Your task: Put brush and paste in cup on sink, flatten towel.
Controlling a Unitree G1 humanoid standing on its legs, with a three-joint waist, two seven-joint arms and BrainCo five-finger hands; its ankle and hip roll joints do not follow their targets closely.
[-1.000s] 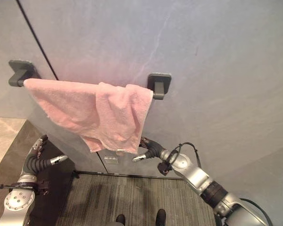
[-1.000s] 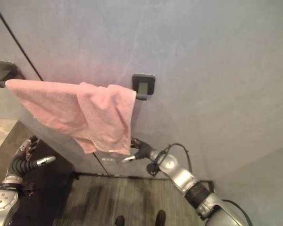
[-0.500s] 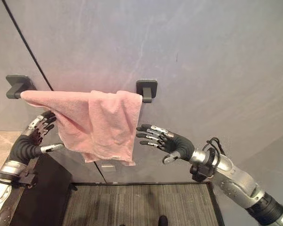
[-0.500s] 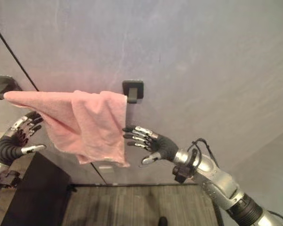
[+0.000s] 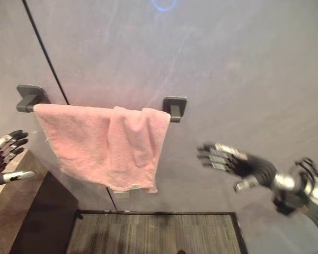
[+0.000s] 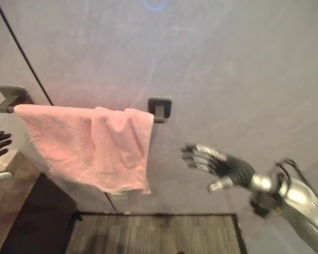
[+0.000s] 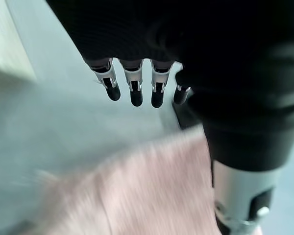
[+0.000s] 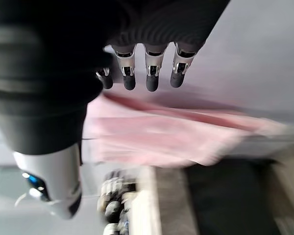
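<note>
A pink towel hangs over a dark wall rail on the grey wall, bunched with a fold down its middle and its right part doubled over. My right hand floats open to the right of the towel, fingers straight and pointing toward it, clear of the cloth. My left hand is open at the far left edge, below the rail's left bracket, also apart from the towel. In the wrist views the towel lies past straight fingers.
A dark cabinet side and a brown counter edge sit at the lower left. A dark floor mat lies below the towel. A thin dark seam runs down the wall behind the rail.
The camera view has shifted. My right hand has pulled away rightward from the towel's edge. My left hand has risen, beside the towel's left part. The towel now hangs wider.
</note>
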